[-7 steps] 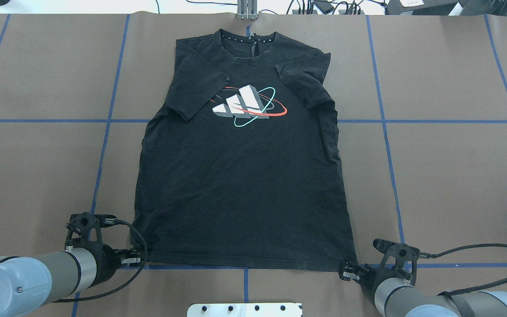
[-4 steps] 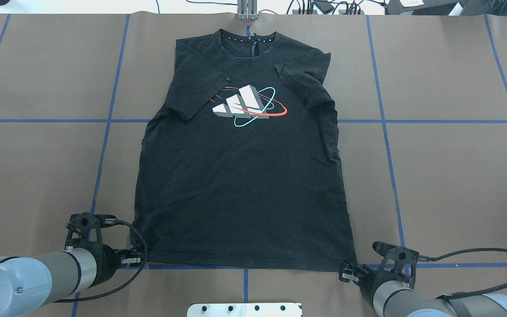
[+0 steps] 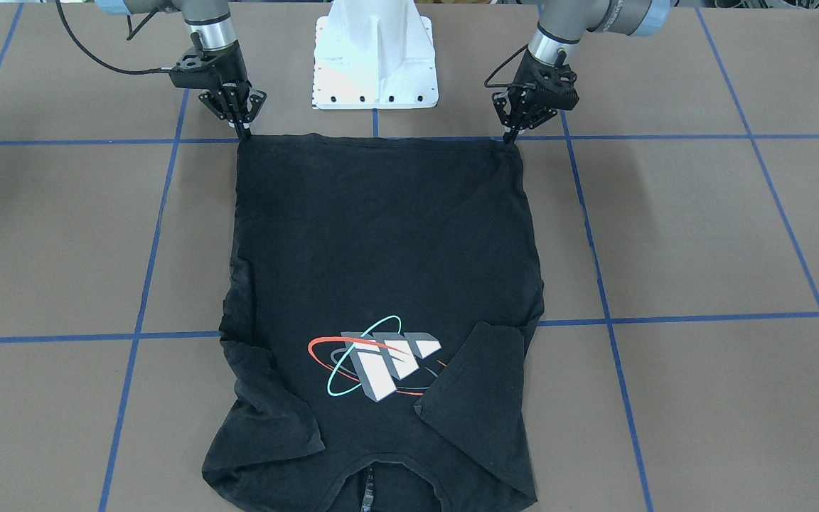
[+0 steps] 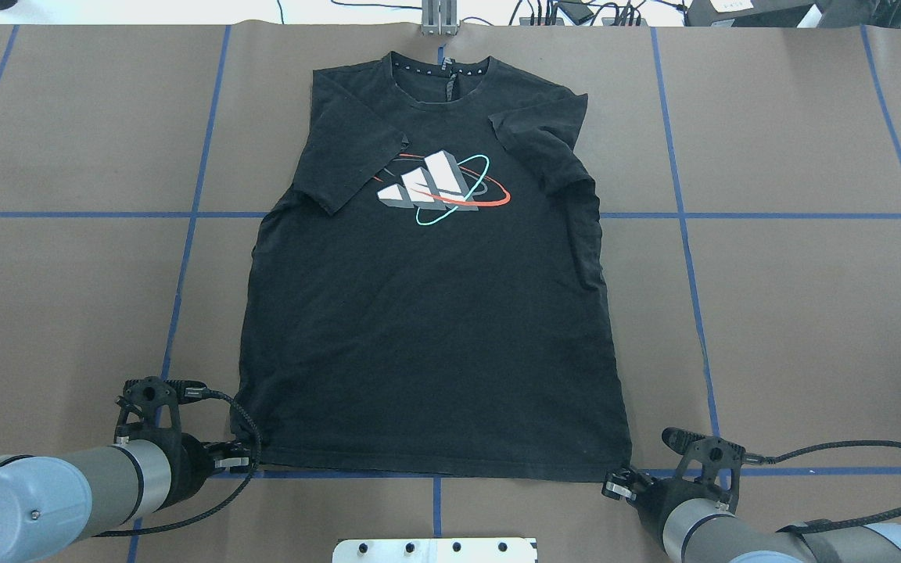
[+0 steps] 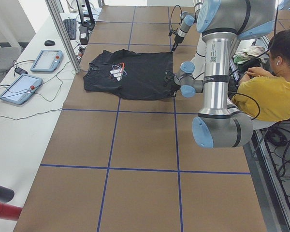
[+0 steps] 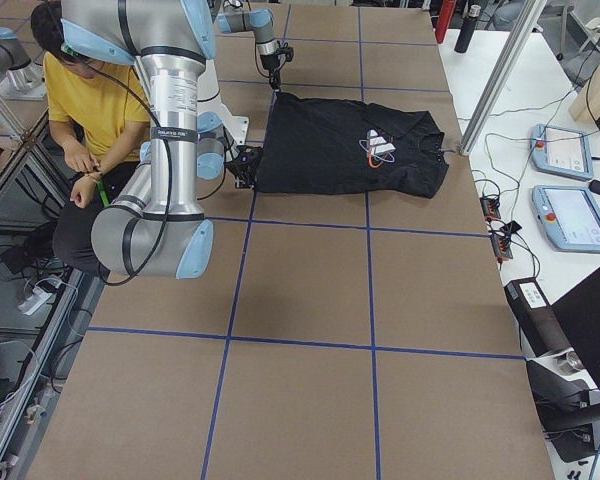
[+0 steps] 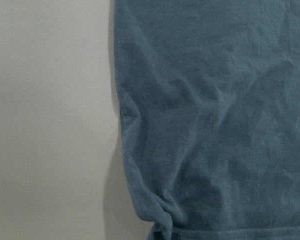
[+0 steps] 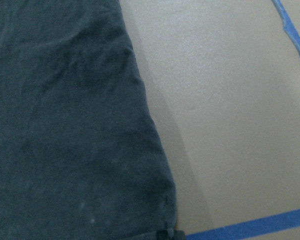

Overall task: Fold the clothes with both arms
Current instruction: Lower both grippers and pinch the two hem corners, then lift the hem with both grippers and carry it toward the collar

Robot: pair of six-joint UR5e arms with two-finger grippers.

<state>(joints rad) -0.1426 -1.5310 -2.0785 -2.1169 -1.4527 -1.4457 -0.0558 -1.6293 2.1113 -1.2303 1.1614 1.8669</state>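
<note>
The black T-shirt (image 4: 427,328) lies flat and face up on the brown table, collar at the far side and both short sleeves folded inward beside the white, red and teal graphic (image 4: 439,188). My left gripper (image 4: 241,463) is at the near left hem corner, jaws shut on the cloth (image 3: 511,135). My right gripper (image 4: 613,486) is closing at the near right hem corner (image 3: 244,130). In the left wrist view the T-shirt (image 7: 215,125) puckers at that corner. The right wrist view has the T-shirt (image 8: 65,125) with its corner at the bottom edge.
The white pedestal base (image 3: 374,57) stands just behind the hem, between the arms. Blue tape lines (image 4: 184,258) grid the table. A seated person in yellow (image 5: 270,92) is behind the robot. Tablets (image 5: 46,60) and cables lie on the side bench beyond the collar.
The right gripper has shifted slightly toward the robot at the hem corner. The left gripper and the rest of the shirt look unchanged.
</note>
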